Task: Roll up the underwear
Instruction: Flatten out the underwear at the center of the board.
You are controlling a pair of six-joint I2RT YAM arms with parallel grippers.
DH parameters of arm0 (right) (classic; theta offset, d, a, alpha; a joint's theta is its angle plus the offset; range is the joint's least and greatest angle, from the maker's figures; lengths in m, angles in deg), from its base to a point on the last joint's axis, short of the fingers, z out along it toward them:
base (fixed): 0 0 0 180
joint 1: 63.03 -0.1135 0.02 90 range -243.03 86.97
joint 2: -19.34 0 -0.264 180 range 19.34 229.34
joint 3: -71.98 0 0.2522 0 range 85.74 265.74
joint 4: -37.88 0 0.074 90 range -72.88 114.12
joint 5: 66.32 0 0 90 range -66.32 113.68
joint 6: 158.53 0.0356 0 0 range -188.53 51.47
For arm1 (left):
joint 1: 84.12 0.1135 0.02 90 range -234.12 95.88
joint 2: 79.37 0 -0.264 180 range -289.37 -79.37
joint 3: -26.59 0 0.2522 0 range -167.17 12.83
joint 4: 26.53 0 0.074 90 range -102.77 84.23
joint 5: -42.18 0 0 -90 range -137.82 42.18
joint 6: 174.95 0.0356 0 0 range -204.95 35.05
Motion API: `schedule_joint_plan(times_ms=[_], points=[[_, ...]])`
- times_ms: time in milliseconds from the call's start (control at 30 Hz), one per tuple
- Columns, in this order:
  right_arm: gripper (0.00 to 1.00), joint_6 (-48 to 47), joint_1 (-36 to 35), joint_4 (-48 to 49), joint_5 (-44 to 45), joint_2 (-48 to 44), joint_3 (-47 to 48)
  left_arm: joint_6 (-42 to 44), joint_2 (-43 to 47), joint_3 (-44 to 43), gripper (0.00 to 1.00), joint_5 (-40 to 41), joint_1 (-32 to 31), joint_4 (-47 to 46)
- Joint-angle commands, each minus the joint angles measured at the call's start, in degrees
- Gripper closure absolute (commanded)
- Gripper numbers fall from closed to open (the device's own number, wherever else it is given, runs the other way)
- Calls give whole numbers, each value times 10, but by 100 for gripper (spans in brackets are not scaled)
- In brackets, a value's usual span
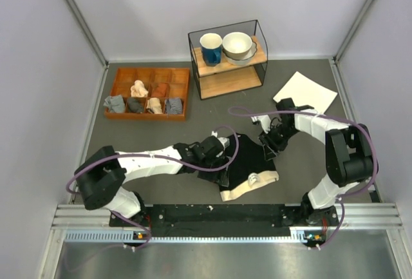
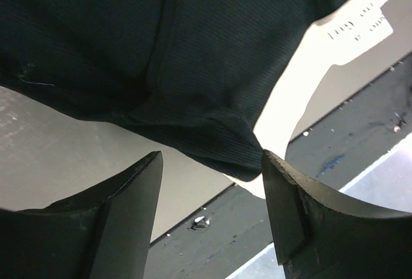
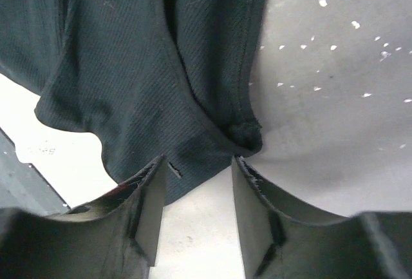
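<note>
Grey tabletop (image 1: 161,137), walled in white on three sides; bare surface runs along the left edge and between the far items and the arms. Wire shelf (image 1: 228,82) stands at the centre of the far edge, wooden tray (image 1: 147,116) toward the far-left corner, paper sheet (image 1: 306,92) toward the far-right corner. The underwear (image 1: 248,160) lies spread at the centre of the near edge, its cream waistband (image 1: 251,182) nearest the bases. The left arm stretches low from the near-left corner. The left gripper (image 1: 225,153) is at the garment's left edge, jaws wide and gripping nothing. The right arm arches from the near-right corner and bends back inward. The right gripper (image 1: 270,147) is at the far-right hem, jaws parted; possibly touching cloth, unclear.
</note>
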Motion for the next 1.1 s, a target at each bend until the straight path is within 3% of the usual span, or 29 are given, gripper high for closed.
schedule_joint_plan(times_ms=[0,133,167,267,367,500,700,833,867,933,967,1067], points=[[62,17,5,21,7,17,19,14,-32,-39,33,58,-4,34],[82,22,5,22,-1,24,24,18,-47,-42,54,71,-4,39],[85,24,4,23,-4,25,26,16,-46,-40,66,77,-4,39],[94,30,3,30,-1,28,35,9,-30,-27,83,95,-3,36],[99,34,1,44,13,36,53,0,-1,-5,89,114,0,26],[100,37,-5,46,24,60,110,-17,45,48,91,78,36,-14],[100,39,-40,45,50,113,217,-22,130,122,90,72,85,-31],[98,42,-51,31,71,149,278,-7,191,131,74,70,100,-10],[90,40,-51,24,75,151,284,-3,203,130,65,70,105,-3],[80,32,-50,16,84,140,279,17,240,124,59,67,110,8],[68,22,-50,14,91,131,260,25,251,122,52,66,114,16],[53,9,-46,10,89,69,205,66,291,111,40,45,127,12]])
